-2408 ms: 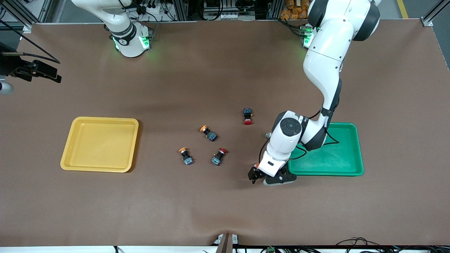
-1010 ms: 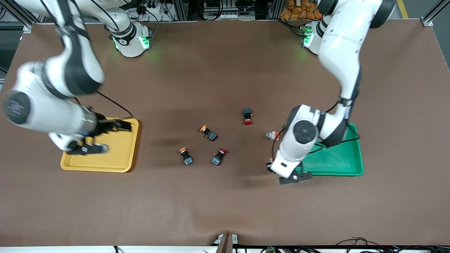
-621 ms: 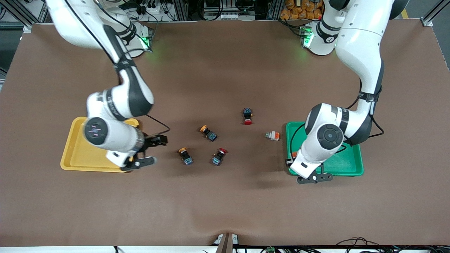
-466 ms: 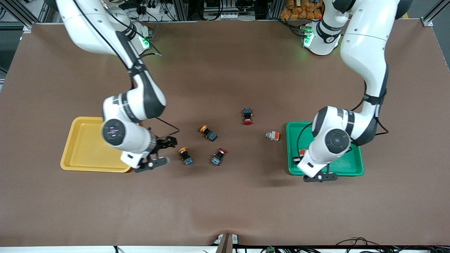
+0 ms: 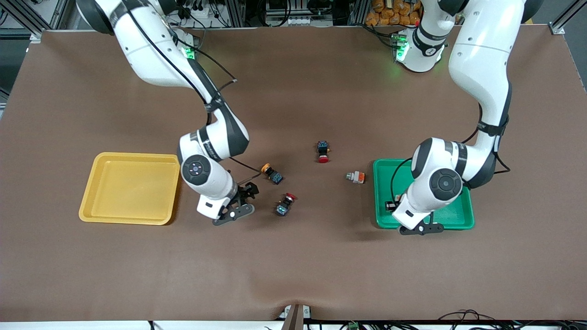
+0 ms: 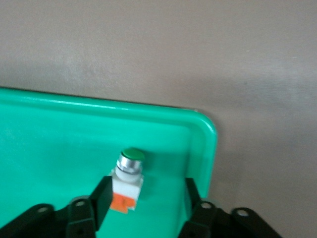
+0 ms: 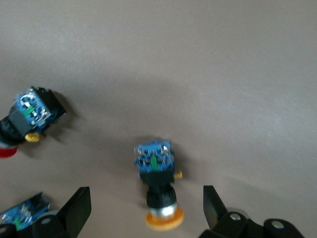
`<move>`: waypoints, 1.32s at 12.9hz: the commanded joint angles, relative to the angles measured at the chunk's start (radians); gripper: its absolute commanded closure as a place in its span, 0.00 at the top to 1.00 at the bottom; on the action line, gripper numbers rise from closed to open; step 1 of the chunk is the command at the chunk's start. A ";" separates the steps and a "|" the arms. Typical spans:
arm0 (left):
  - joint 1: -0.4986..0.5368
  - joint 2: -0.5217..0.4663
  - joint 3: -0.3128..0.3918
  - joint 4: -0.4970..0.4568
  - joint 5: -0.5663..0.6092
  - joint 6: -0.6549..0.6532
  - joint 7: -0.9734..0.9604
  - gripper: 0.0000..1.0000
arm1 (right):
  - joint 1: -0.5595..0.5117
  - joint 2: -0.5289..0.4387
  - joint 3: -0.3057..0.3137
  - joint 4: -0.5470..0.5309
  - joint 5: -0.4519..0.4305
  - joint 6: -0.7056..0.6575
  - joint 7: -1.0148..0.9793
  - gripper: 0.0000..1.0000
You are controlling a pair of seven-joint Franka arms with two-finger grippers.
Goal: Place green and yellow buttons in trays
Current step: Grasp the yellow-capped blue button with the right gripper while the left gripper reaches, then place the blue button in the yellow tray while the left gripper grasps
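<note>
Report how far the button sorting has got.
Done: one green button lies in the green tray, the open left tool around it. In hand: the open right tool straddles a yellow button. Left: another yellow button; yellow tray holds nothing.

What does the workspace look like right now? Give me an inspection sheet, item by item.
Surface: brown mat, straight at the edge nearest the front camera.
Job's things: green tray holds one green-capped button; whitish button lies on the mat beside that tray; yellow tray holds nothing; first yellow-capped button and second yellow-capped button lie on the mat.
Clutter: two red-capped switches on the mat, one farther from the front camera than the other.
Grippers: left end effector open, astride the green-capped button; right end effector open, over the second yellow-capped button.
Cables: black wrist cable on the right arm, another on the left.
Surroundings: frame rails and wiring by the bases.
</note>
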 commanded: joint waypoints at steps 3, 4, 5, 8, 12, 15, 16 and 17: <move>-0.079 -0.034 0.006 0.016 -0.008 -0.069 -0.341 1.00 | 0.006 0.101 -0.010 0.101 0.001 0.035 -0.011 1.00; -0.115 -0.024 0.009 0.026 0.000 -0.069 -0.423 1.00 | 0.006 0.109 -0.010 0.103 0.001 0.045 -0.011 1.00; -0.123 -0.019 0.009 0.028 -0.003 -0.069 -0.462 1.00 | 0.006 0.112 -0.010 0.103 0.000 0.050 -0.016 1.00; -0.123 -0.010 0.006 0.029 -0.019 -0.068 -0.638 1.00 | -0.009 0.112 -0.010 0.098 0.004 0.049 -0.018 0.65; -0.141 0.018 0.006 0.029 -0.173 -0.057 -0.800 1.00 | -0.006 0.081 -0.010 0.048 0.006 0.036 -0.013 0.00; -0.169 0.032 0.009 0.028 -0.184 -0.057 -0.889 1.00 | -0.007 0.049 -0.012 0.043 0.006 -0.026 -0.016 0.00; -0.169 0.041 0.015 0.016 -0.180 -0.055 -0.901 1.00 | -0.015 0.028 -0.013 0.042 0.006 -0.043 -0.018 0.00; -0.167 0.047 0.015 0.014 -0.171 -0.055 -0.930 1.00 | -0.035 -0.004 -0.013 0.039 0.006 -0.075 -0.018 0.00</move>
